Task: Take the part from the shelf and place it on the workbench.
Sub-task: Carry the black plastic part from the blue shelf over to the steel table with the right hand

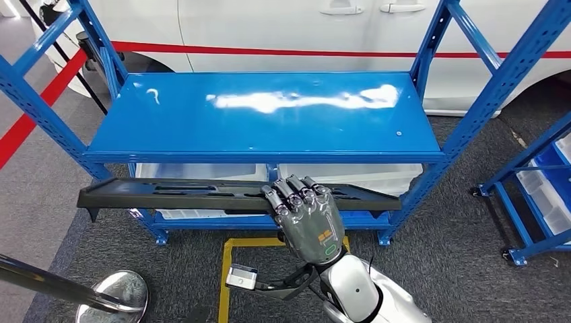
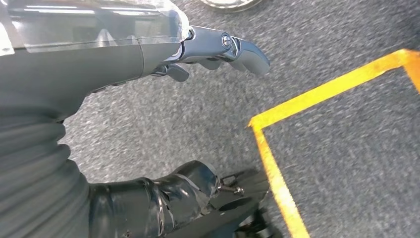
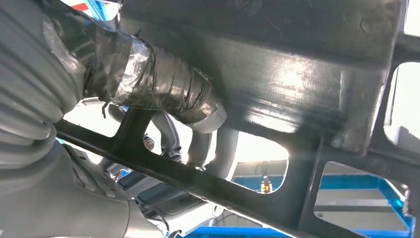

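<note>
Right hand point(image 1: 308, 219) gripping the long black part point(image 1: 202, 195) near its right end, fingers curled over the top edge, taped thumb point(image 3: 163, 89) pressed against the underside. Part held level just in front of the blue shelf point(image 1: 262, 156), below its top board. Left hand point(image 2: 148, 54) over grey carpet point(image 2: 346, 163), fingers apart, holding nothing.

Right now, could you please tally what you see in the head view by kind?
Black part: 1, held by the right hand
Blue racks: 2, the second at the right edge
Clear bins on the lower shelf: 2
Stanchion base: 1
White car: 1
Total: 7
</note>
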Controlling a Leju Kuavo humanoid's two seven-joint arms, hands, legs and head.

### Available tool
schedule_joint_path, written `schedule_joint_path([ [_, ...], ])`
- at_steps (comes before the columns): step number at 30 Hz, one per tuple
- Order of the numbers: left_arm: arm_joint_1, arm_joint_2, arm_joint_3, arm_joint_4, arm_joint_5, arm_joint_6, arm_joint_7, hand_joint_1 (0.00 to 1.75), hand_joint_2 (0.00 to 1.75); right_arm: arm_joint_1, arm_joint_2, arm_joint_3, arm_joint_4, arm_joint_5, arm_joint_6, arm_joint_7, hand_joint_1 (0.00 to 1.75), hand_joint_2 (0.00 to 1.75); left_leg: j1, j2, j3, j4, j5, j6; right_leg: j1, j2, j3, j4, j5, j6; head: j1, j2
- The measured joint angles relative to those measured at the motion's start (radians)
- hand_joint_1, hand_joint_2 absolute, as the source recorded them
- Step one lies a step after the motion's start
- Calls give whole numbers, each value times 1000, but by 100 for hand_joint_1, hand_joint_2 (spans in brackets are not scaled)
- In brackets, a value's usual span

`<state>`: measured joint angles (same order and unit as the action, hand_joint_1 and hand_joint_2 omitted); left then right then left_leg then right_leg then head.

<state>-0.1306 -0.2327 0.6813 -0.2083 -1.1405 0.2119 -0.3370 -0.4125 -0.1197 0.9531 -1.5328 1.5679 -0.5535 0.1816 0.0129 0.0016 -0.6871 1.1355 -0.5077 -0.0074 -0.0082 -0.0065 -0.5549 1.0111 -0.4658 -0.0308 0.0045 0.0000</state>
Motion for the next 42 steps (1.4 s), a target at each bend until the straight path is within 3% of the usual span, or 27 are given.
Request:
schedule_joint_path([
  [1, 0, 0, 0, 0, 0, 0, 0, 0, 175, 5, 7, -8, 0, 0, 0, -5, 175, 175, 0, 0, -17, 66, -45, -3, 1, -1, -14, 2, 10, -3, -1, 0],
  [2, 0, 0, 0, 0, 0, 0, 0, 0, 175, 9, 11, -15, 0, 0, 0, -8, 175, 175, 1, 0, -27, 122, -70, -6, 1, -2, -29, 5, 20, -3, 0, 0],
  [4, -1, 1, 0, 0, 0, 0, 1, 0, 175, 15, 17, -24, 0, 0, 0, -13, 175, 175, 1, 0, -9, 160, -54, -9, 2, -3, -61, 13, 39, -1, -1, 0],
  [6, -2, 1, 0, 0, 0, -1, 2, 0, 175, 18, 23, -32, 0, 0, 2, -24, 175, 175, 1, 0, 72, 65, -8, -6, 2, -2, -90, 26, 54, 5, -1, 0],
  [8, -6, 2, 0, 0, 0, -1, 2, 0, 175, 18, 28, -40, 1, -5, 4, -39, 175, 175, -3, -2, 158, -63, -9, 2, 4, -2, -109, 37, 66, 16, 0, 0],
  [10, -8, 2, 0, 0, 0, -1, 3, 0, 175, 18, 33, -46, 4, -15, 6, -52, 175, 175, -8, -5, 182, -115, -21, 12, 5, -3, -115, 38, 81, 28, 1, 0],
  [12, -8, 2, 0, 0, 0, -1, 4, 0, 175, 19, 37, -50, 8, -33, 6, -62, 175, 175, -6, -3, 171, -121, -4, 27, 4, -1, -119, 37, 87, 40, 1, 0],
  [14, -9, 2, 0, 0, 0, -1, 4, 0, 175, 20, 39, -53, 11, -51, 6, -68, 175, 175, -2, 2, 154, -127, 20, 44, 2, 3, -137, 81, 28, 49, 2, 0],
  [16, -9, 2, 0, 0, 0, -1, 4, 0, 175, 22, 40, -56, 12, -60, 6, -70, 175, 175, -2, 5, 127, -126, 44, 53, -1, 4, -167, 194, -75, 55, 2, 0],
  [17, -8, 2, 0, 0, 0, -1, 4, 0, 175, 23, 40, -56, 13, -62, 6, -71, 175, 175, -3, 5, 112, -125, 54, 53, -1, 4, -178, 254, -106, 57, 2, 0],
  [18, -7, 2, 0, 0, 0, -1, 4, 0, 175, 24, 40, -57, 15, -63, 6, -72, 175, 175, -3, 5, 96, -122, 64, 52, -1, 4, -178, 296, -115, 58, 2, 0],
  [19, -6, 2, 0, 0, 0, -1, 4, 0, 175, 26, 40, -57, 16, -64, 6, -72, 175, 175, -4, 5, 81, -119, 74, 51, -1, 4, -164, 307, -102, 58, 2, 0],
  [21, -6, 2, 0, 0, 0, -1, 4, 0, 175, 28, 42, -58, 17, -67, 6, -72, 175, 175, -4, 5, 54, -113, 91, 47, 0, 5, -82, 225, -52, 50, 2, 0],
  [23, -6, 2, 0, 0, 0, -1, 4, 0, 175, 29, 47, -61, 16, -71, 5, -73, 175, 175, -6, 5, 39, -111, 106, 38, 5, 5, 20, 84, -50, 38, 1, 0],
  [25, -6, 2, 0, 0, 1, -1, 4, 0, 175, 29, 52, -65, 16, -74, 5, -76, 175, 175, -6, 5, 37, -115, 122, 26, 13, 5, 59, 13, -65, 28, 2, 0],
  [27, -5, 3, 0, 0, 1, -1, 4, 0, 175, 29, 54, -66, 16, -76, 8, -84, 175, 175, -4, 4, 34, -120, 134, 14, 11, 4, 48, 1, -47, 16, 4, 0],
  [28, -4, 3, 0, 0, 1, -1, 4, 0, 175, 29, 55, -66, 16, -78, 11, -90, 175, 175, -4, 3, 27, -115, 123, 9, 8, 3, 40, -4, -35, 8, 4, 0],
  [30, -3, 4, 0, 0, 1, -1, 3, 0, 175, 29, 57, -66, 16, -88, 18, -100, 175, 175, -2, 0, 1, -48, 44, 0, 2, 0, 18, -13, -7, -6, 2, 0],
  [32, -2, 6, 0, 0, 1, -1, 3, 0, 175, 30, 58, -66, 16, -97, 21, -105, 175, 175, 0, 0, -30, 79, -48, -8, 3, 0, -11, -11, 17, -11, 0, 0],
  [33, -2, 7, 0, 0, 1, -1, 3, 0, 175, 30, 58, -66, 17, -99, 21, -106, 175, 175, 1, 1, -36, 131, -64, -12, 4, -1, -27, -7, 26, -10, 0, 0],
  [34, -1, 7, 0, 0, 1, -1, 3, 0, 175, 30, 58, -66, 17, -100, 21, -107, 175, 175, 1, 1, -29, 156, -58, -15, 4, -2, -44, -1, 35, -9, 0, 0],
  [35, -1, 8, 0, 0, 1, -1, 3, 0, 175, 30, 58, -66, 17, -101, 21, -107, 175, 175, 2, 1, -4, 144, -35, -16, 3, -2, -61, 6, 43, -7, 0, 0],
  [36, -2, 9, 0, 0, 1, -1, 3, 0, 175, 30, 58, -66, 17, -101, 21, -107, 175, 175, 3, 1, 40, 95, -8, -16, 2, -2, -76, 14, 49, -3, 0, 0],
  [38, -5, 9, 0, 0, 1, -1, 3, 0, 175, 30, 58, -66, 16, -101, 21, -108, 175, 175, 3, -2, 136, -39, 3, -11, 3, -1, -101, 32, 59, 6, 1, 0],
  [39, -6, 9, 0, 0, 1, -1, 3, 0, 175, 30, 58, -66, 16, -101, 21, -108, 175, 175, 1, -3, 164, -86, -5, -6, 4, -1, -106, 37, 64, 12, 1, 0],
  [40, -6, 9, 0, 0, 1, -1, 2, 0, 175, 30, 58, -66, 16, -101, 21, -108, 175, 175, -1, -5, 175, -110, -15, 1, 5, -1, -109, 39, 70, 18, 1, 0],
  [42, -4, 9, 0, 0, 1, -1, 2, 0, 175, 30, 58, -66, 16, -101, 21, -109, 175, 175, -2, -5, 169, -118, -4, 16, 5, 0, -111, 38, 82, 31, 1, 0],
])
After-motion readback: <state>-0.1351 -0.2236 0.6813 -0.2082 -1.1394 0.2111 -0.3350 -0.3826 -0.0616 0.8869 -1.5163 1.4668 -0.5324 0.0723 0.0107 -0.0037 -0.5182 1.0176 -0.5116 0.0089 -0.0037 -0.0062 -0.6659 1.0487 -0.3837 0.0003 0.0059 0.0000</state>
